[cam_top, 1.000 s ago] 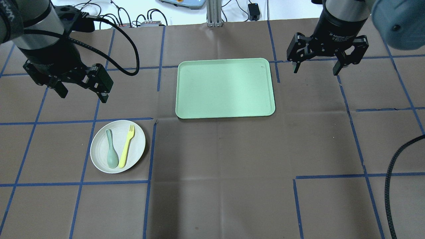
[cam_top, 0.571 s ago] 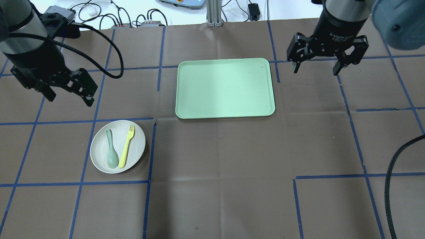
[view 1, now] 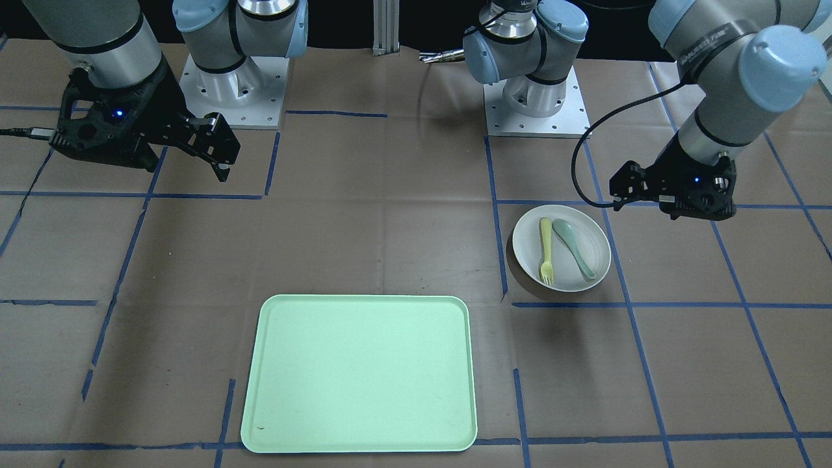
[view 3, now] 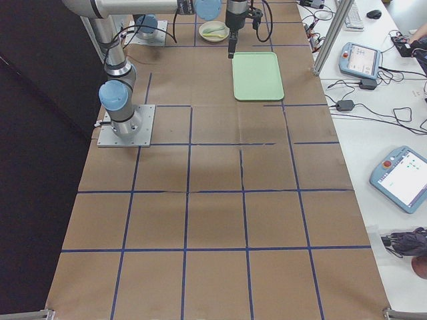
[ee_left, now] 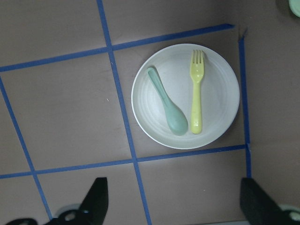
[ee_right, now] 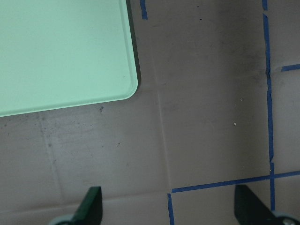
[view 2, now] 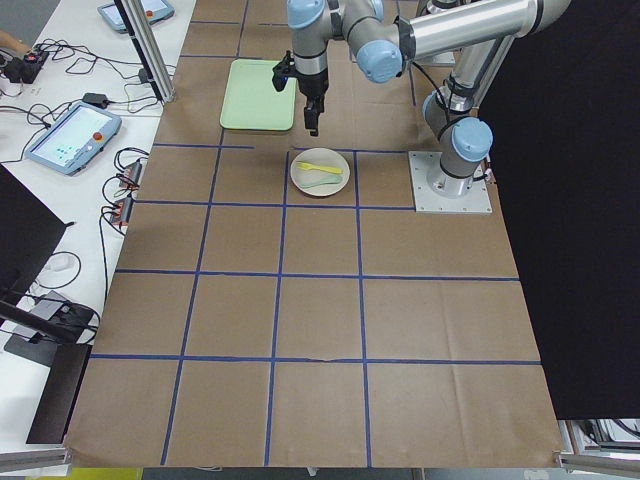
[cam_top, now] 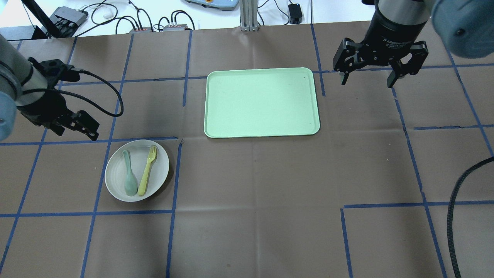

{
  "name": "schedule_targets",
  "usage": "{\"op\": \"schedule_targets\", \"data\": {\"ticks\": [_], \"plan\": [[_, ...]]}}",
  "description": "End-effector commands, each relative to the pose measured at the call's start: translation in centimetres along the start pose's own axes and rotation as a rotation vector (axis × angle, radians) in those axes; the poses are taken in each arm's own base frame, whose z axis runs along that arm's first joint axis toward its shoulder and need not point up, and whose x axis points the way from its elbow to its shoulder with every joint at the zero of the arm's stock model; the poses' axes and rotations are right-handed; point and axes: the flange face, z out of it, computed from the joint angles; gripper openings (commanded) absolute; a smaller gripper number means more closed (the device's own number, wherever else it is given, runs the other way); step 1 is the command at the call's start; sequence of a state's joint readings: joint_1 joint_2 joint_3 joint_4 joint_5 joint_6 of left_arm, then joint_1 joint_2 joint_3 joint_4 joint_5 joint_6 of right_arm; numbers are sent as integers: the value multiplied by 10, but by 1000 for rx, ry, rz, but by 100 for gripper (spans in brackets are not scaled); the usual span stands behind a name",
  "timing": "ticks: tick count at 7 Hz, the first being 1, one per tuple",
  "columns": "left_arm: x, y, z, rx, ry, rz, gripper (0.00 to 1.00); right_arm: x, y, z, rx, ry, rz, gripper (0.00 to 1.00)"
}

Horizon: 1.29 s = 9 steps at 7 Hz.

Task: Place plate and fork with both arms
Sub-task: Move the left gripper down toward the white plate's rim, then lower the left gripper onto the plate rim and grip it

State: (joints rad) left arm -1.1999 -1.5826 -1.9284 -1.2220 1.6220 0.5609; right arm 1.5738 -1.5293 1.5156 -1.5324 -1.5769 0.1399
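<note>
The round off-white plate (cam_top: 160, 165) sits on the table at the near left, also in the front view (view 1: 528, 250) and the left wrist view (ee_left: 218, 93). The pale-yellow fork (cam_top: 148, 170) (view 1: 546, 251) (ee_left: 197, 91) lies on it beside a teal-green spoon (cam_top: 129, 178). My left gripper (cam_top: 76, 133) (ee_left: 176, 204) is open and empty, hovering just beyond and left of the plate. My right gripper (cam_top: 367, 81) (ee_right: 169, 206) is open and empty, hovering to the right of the tray's far right corner.
A rectangular light-green tray (cam_top: 262, 102) (view 1: 361, 374) (ee_right: 61, 51) lies at the table's middle, on the far side. Blue tape lines grid the brown table cover. A black cable (cam_top: 455, 200) hangs at the near right. Both arm bases (view 1: 536, 97) stand at the robot's side.
My left arm has swung left and down toward the plate's far left side, its gripper still open. The right arm, plate, fork and tray have not moved.
</note>
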Motion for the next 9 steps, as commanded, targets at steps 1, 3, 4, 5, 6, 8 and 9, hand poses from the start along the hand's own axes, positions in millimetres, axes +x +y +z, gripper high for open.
{"op": "schedule_targets", "data": {"ticks": [1,3,4,5,6,8,9], "plan": [[-33,-12,68,0,19,1,99,0,0,0,0,0,0,100],[-48,-13,113,-69,69,-8,95,0,0,0,0,0,1,100],[-42,-7,120,-89,84,3,89,0,0,0,0,0,1,100],[-31,5,141,-125,112,2,84,0,0,0,0,0,1,100],[-27,11,145,-133,117,2,84,0,0,0,0,0,1,100],[-28,11,156,-154,131,-10,84,0,0,0,-1,2,1,100],[-28,10,159,-160,135,-13,69,0,0,0,0,2,1,100]]}}
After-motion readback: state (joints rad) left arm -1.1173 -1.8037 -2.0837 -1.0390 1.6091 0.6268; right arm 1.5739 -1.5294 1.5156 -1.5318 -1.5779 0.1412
